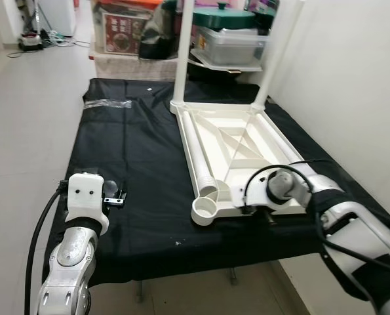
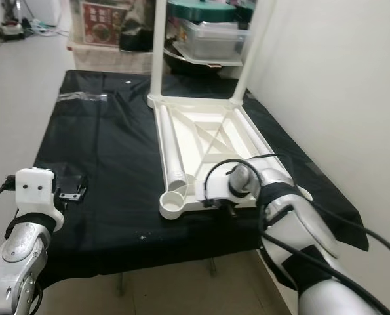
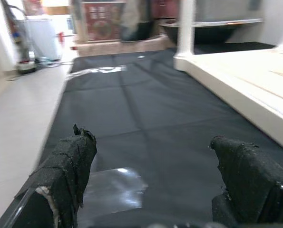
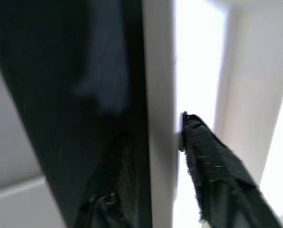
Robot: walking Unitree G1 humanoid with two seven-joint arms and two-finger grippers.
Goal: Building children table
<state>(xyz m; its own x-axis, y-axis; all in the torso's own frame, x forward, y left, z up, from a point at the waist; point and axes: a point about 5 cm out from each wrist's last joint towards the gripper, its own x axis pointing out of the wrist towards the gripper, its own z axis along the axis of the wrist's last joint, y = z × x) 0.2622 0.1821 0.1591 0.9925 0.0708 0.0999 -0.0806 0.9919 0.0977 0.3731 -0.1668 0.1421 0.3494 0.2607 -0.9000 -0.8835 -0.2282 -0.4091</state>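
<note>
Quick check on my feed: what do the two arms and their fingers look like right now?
Both arms are silver metal segments with thick black cables looped alongside. The left arm ends in a white boxy wrist housing with two small dark dots; the right arm has a grey round joint and black wrapping. The fingers are long, black and rough-textured, with frayed covering.

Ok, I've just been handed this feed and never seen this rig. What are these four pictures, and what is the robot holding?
It is a humanoid robot with two silver arms. The two wide pictures come from its head, looking down. On the black mat lies an upturned white children's table, two legs already standing up, two loose legs lying in it. The other two pictures come from wrist cameras. The right end effector is open over the table's near edge. The left end effector is open over the mat, above a piece of clear tape, holding nothing.
</note>
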